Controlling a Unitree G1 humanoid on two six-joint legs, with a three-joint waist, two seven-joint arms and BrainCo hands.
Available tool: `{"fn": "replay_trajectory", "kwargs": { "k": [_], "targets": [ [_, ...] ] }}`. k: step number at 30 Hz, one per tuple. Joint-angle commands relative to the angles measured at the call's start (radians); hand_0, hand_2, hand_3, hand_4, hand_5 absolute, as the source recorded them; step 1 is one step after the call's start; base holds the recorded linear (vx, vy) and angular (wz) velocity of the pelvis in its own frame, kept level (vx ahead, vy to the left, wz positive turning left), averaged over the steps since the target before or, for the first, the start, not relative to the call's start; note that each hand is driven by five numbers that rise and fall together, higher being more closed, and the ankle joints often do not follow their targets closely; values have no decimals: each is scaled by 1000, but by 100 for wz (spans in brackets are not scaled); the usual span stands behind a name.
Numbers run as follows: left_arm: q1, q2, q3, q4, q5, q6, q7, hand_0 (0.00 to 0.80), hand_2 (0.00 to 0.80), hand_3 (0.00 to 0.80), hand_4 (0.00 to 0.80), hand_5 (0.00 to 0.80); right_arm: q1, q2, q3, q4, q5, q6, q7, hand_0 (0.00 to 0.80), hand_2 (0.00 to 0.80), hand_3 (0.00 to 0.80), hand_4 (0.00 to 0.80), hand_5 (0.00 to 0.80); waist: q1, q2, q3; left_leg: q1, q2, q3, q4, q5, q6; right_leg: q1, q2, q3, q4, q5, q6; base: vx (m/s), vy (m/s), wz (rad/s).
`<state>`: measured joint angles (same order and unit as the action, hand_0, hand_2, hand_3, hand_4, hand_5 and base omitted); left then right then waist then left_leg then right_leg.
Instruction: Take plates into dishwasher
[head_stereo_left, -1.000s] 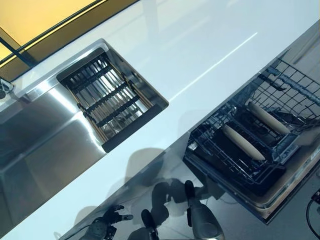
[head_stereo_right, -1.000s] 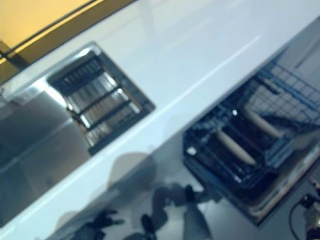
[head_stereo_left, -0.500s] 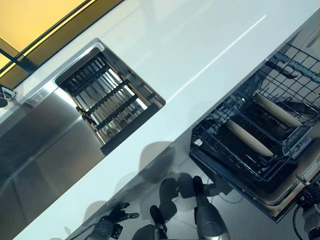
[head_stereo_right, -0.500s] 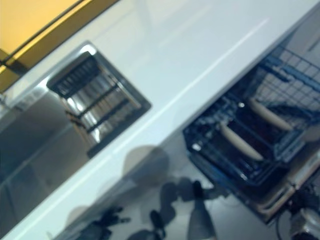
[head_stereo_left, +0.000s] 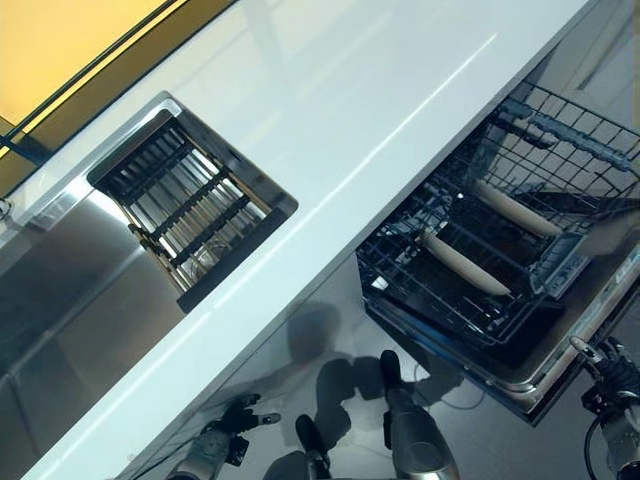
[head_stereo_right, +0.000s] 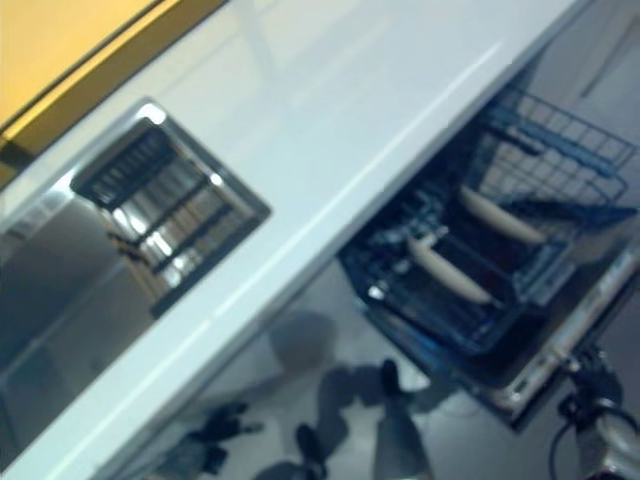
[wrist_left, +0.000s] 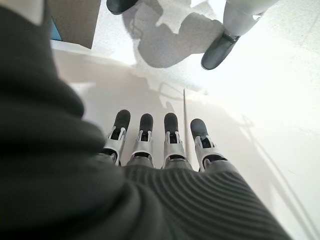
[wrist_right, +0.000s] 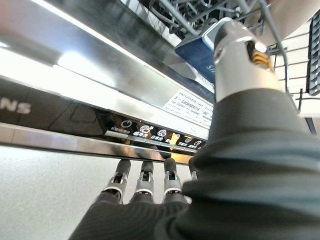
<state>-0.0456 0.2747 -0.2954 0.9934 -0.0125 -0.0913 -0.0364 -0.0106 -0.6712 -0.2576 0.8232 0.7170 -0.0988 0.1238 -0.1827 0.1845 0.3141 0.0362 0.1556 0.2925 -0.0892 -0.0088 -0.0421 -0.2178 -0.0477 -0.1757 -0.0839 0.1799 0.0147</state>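
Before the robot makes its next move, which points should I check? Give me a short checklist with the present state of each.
1. Dishwasher rack pulled out: ok.
2. Two plates standing in the rack: ok.
3. Right hand empty, fingers straight, by the edge of the open dishwasher door: ok.
4. Left hand empty, hanging over the floor: ok.
5. More plates in the sink rack or on the counter: none seen.

right robot hand now beside open dishwasher door
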Motion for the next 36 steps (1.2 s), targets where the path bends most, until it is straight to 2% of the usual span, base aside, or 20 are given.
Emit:
{"fn": "replay_trajectory", "kwargs": {
  "k": [1,13,23,36],
  "targets": [
    [-43,73,30,31,33,-21,20,0,0,0,0,0,-208,163,211,-272,-58,-22,271,0,0,0,0,0,59,-125,-87,-12,-46,-8,39,34,-48,100,-57,14,85,-148,40,46,-36,-17],
    [-52,78,15,30,56,4,12,0,0,0,0,0,-306,174,304,-353,-111,44,269,0,0,0,0,0,92,-153,-96,-13,-39,-27,49,40,-47,125,-57,4,77,-142,40,24,-21,-2],
    [-56,77,2,29,58,22,11,0,0,0,0,0,-364,189,357,-404,-126,63,254,0,0,0,0,0,113,-161,-101,-12,-41,-42,53,42,-47,140,-65,-15,77,-143,40,30,5,4],
    [-47,74,-2,30,56,34,15,0,0,0,0,0,-398,193,404,-438,-141,83,278,0,0,0,0,0,135,-173,-107,-6,-42,-54,60,41,-45,165,-71,-30,76,-147,38,31,9,-14]
  ]
}}
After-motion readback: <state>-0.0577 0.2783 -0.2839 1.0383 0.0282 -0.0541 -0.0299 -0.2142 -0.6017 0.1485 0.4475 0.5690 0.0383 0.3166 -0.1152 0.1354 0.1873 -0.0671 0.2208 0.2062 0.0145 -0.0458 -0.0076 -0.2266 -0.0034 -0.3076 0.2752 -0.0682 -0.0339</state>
